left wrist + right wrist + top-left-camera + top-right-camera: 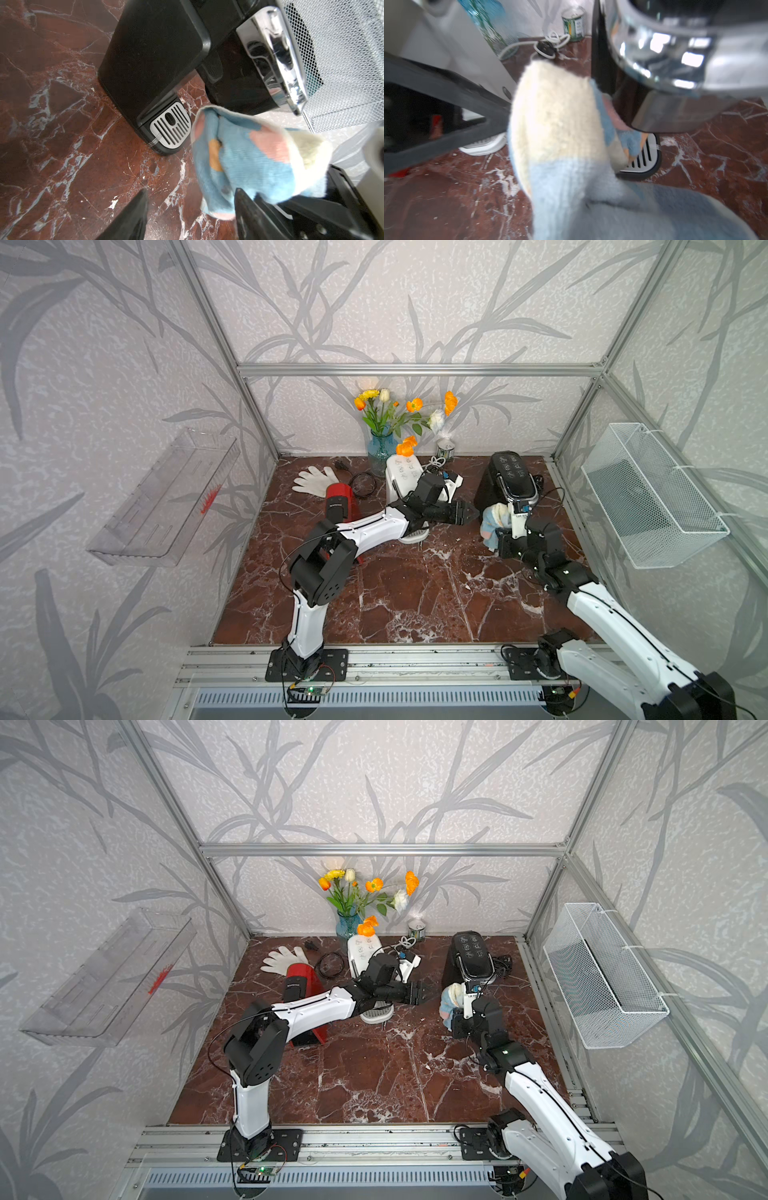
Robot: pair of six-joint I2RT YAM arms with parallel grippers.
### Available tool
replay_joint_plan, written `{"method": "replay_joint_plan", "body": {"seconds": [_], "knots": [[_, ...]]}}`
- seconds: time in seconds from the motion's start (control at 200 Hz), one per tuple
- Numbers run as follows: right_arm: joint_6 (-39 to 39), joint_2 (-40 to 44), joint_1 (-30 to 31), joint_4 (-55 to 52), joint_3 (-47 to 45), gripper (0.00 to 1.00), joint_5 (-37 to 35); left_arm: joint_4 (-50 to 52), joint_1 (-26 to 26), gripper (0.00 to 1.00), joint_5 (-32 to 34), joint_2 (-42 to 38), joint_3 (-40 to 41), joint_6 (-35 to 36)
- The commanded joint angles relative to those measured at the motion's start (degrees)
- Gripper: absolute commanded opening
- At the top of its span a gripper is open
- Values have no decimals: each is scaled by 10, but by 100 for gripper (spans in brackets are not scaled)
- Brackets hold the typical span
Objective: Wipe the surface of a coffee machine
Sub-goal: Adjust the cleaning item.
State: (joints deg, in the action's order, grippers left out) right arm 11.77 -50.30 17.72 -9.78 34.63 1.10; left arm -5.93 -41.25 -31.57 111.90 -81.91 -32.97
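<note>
Black coffee machine point(513, 477) at the marble table's point(415, 593) far right. The right gripper point(501, 536) clamps a blue-and-cream cloth point(493, 520) at its front — the left gripper point(473, 513), jaws apart and empty, hovers just left.

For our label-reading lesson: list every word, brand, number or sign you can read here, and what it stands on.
Nothing reads clearly.
Red machine: white lettering on its black front, too small to read.
Black machine: signs on its top buttons, too small.
White machine: signs on top, too small.
Tin: label blurred.
</note>
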Motion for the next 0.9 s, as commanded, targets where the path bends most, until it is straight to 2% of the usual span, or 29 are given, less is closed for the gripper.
{"method": "replay_joint_plan", "body": {"seconds": [0.0, 0.135, 0.245, 0.35, 0.75, 0.83, 0.895], "knots": [[-13, 31, -2, -16, 40, 0, 100, 12, 19, 66, -36, -48, -3, 16], [-17, 58, -2, -5, 45, 0, 140, -4, 23, 68, -74, -68, 4, 0], [-19, 74, -2, 16, 39, 0, 144, -39, 29, 70, -143, -81, 7, -23], [-14, 79, -2, 34, 32, 0, 135, -99, 33, 72, -180, -96, 22, -66], [-11, 77, -10, 47, 38, 0, 124, -197, 26, 78, -238, -100, 25, -130], [-1, 72, -21, 36, 39, 0, 100, -211, 24, 79, -245, -103, 26, -138], [13, 71, -35, 42, 35, 0, 109, -207, 22, 79, -244, -103, 22, -137]]}}
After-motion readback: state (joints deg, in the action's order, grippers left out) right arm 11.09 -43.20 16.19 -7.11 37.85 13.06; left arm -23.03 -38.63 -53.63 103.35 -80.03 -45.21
